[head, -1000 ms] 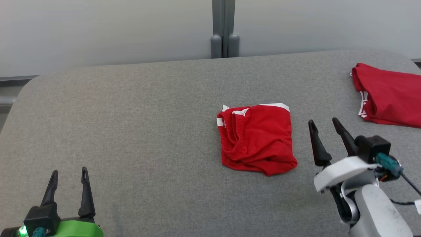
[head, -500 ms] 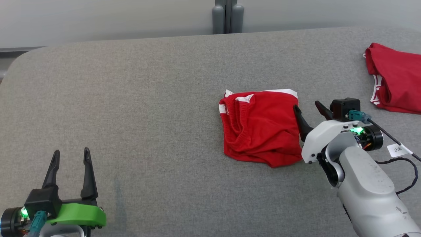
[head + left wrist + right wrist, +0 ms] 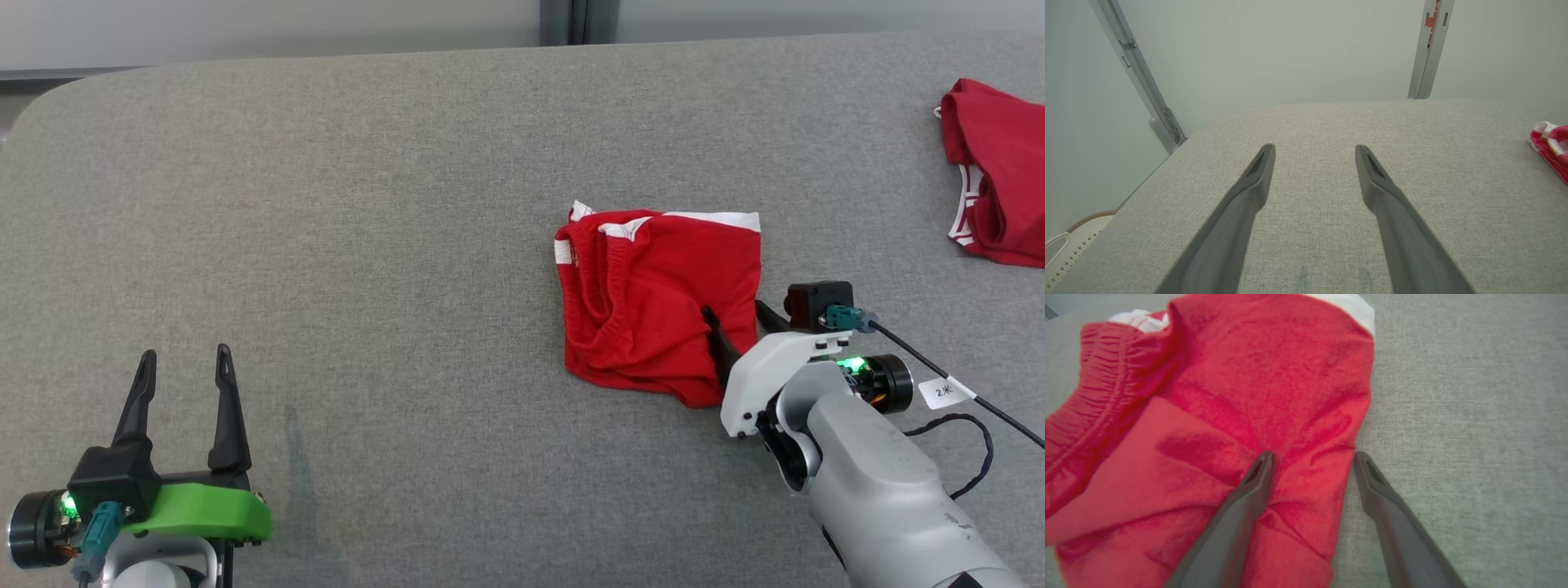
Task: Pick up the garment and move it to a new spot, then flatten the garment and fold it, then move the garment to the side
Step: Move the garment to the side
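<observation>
Right gripper [image 3: 733, 308], earlier beside the garment [image 3: 645, 286], now astride its right edge, jaws wide

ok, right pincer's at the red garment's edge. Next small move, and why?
Probably close the right pincer on the garment: its jaws stand open astride the right edge, one over red fabric, one over grey table, nothing gripped yet.
</observation>
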